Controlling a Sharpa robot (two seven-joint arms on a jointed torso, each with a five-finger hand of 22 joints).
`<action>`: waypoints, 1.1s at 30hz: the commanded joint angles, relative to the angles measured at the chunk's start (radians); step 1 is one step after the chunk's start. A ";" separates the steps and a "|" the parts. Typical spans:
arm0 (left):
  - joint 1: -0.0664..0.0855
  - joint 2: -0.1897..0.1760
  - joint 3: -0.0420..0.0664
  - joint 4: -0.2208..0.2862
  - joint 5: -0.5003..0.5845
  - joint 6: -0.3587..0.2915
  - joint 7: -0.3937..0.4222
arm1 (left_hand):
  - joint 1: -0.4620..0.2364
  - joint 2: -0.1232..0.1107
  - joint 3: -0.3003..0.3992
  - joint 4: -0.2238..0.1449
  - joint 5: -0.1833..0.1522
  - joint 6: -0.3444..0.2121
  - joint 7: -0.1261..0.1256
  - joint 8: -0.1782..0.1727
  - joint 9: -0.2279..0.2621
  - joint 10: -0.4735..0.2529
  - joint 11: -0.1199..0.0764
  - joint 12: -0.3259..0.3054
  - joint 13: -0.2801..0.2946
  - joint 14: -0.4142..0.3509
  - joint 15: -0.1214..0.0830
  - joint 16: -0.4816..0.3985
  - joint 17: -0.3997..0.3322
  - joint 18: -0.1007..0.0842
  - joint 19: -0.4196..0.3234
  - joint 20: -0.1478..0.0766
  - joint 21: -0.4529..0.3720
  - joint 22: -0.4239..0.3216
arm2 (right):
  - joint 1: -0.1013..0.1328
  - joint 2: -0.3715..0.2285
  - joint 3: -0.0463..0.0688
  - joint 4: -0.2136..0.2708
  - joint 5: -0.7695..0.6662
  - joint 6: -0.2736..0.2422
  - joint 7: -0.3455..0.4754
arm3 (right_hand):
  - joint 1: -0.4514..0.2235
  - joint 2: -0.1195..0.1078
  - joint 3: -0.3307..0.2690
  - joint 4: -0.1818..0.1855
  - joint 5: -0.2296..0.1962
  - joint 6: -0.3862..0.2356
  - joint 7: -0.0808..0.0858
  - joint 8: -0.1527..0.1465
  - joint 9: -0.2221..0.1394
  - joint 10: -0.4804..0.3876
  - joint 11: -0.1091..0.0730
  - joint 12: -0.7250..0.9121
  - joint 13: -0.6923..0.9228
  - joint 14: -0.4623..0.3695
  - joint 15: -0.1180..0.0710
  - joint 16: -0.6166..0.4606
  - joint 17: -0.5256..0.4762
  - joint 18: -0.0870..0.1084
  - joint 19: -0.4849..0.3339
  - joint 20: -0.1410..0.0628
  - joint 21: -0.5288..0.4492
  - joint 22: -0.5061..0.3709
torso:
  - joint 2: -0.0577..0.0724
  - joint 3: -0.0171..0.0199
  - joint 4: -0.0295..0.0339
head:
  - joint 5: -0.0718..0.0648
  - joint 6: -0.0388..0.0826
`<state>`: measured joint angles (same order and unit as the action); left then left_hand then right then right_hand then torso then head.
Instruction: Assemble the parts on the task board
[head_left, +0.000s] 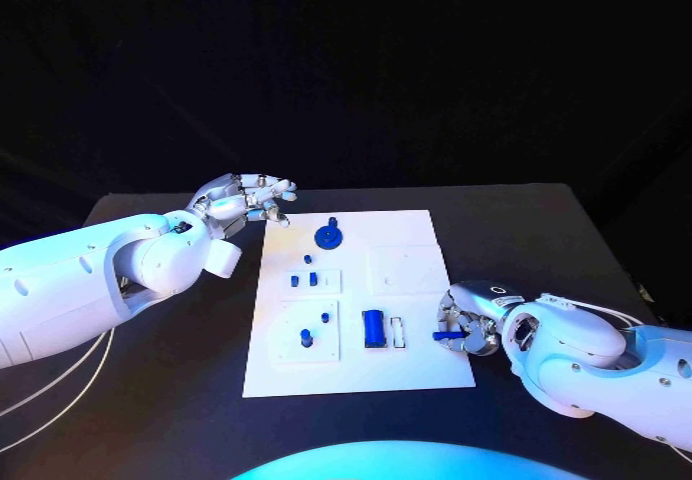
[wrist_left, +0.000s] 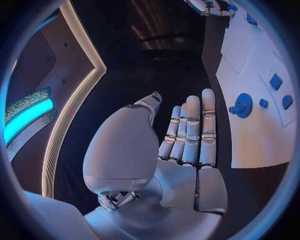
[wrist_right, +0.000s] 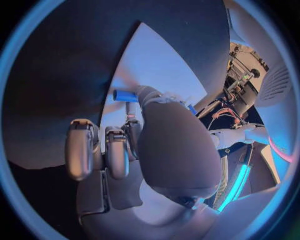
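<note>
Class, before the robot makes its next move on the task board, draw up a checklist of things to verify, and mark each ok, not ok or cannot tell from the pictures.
1. Right hand holds a small blue part at the task board's right edge: ok.
2. Grip secure: cannot tell; the right wrist view shows the part at the fingers' tips.
3. Left hand holds nothing, off the board's far left corner: ok.
4. Blue round part lies on the board untouched: ok.
5. Blue cylinder sits on the board: ok.
6. Which slot takes the held part: cannot tell.
</note>
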<state>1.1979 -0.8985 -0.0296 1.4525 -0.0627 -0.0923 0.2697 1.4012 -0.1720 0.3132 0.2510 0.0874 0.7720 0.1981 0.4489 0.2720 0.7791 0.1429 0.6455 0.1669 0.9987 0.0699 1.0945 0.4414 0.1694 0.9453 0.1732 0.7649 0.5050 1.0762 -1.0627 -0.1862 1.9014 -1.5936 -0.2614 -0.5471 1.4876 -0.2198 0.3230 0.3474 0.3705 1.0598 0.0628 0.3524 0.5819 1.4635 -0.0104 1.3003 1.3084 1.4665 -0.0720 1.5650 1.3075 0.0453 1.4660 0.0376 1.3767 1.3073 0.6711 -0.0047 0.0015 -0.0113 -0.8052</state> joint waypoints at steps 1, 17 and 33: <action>0.001 0.001 0.001 0.003 -0.003 0.007 0.002 | 0.011 0.001 -0.004 0.001 0.001 -0.005 0.006 0.005 -0.001 -0.004 0.000 0.007 -0.001 -0.004 0.004 0.004 0.001 0.014 0.007 -0.003 -0.006 -0.001 | -0.005 0.005 -0.006 0.003 0.050 -0.076 -0.024 | -0.040 0.004 0.130 -0.107 0.016 -0.010 -0.005 0.014 0.021 0.015 -0.008 0.005 0.122 0.104 -0.006 0.004 0.260 -0.012 0.056 -0.007 0.008 0.220 | 0.000 -0.0005 -0.0005 | -0.001 0.000; 0.001 0.005 0.001 0.004 -0.003 0.007 0.003 | 0.018 0.004 -0.004 0.001 0.001 -0.005 0.006 0.005 -0.001 -0.004 0.000 0.007 -0.001 -0.004 0.004 0.003 0.001 0.014 0.007 -0.003 -0.006 -0.001 | 0.022 0.071 -0.005 0.007 0.374 -0.179 -0.009 | -0.234 0.016 0.260 -0.157 0.010 -0.024 -0.008 0.026 0.066 0.035 -0.010 0.028 0.137 0.104 -0.008 0.006 0.263 -0.016 0.061 -0.008 0.030 0.225 | 0.001 -0.0017 -0.0014 | -0.001 -0.004; 0.001 0.005 0.001 0.006 -0.003 0.012 0.002 | 0.019 0.005 -0.004 0.000 0.001 -0.005 0.006 0.005 -0.001 -0.004 0.000 0.007 -0.001 -0.004 0.004 0.003 0.001 0.014 0.008 -0.004 -0.007 -0.002 | 0.014 0.135 -0.005 -0.029 0.413 -0.205 -0.040 | -0.333 0.018 0.260 -0.138 -0.011 -0.008 -0.011 0.019 0.062 0.040 -0.012 0.037 0.144 0.104 -0.010 0.006 0.263 -0.017 0.063 -0.010 0.035 0.226 | 0.001 0.0001 -0.0003 | 0.004 -0.003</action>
<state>1.1980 -0.8952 -0.0297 1.4553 -0.0637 -0.0922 0.2669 1.4142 -0.1667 0.3133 0.2511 0.0874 0.7720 0.1980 0.4486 0.2718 0.7792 0.1429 0.6498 0.1667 0.9987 0.0699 1.0945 0.4412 0.1695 0.9488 0.1697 0.7650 0.5044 1.0915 -0.9314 -0.1912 1.8730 -1.1946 -0.4510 -0.5752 1.1629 -0.2000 0.5841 0.2014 0.3619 1.0322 0.0620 0.3646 0.5976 1.4658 -0.0190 1.3312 1.3081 1.4663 -0.0720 1.5649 1.3074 0.0453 1.4662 0.0358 1.4077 1.3078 0.6714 -0.0052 0.0012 -0.0077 -0.8095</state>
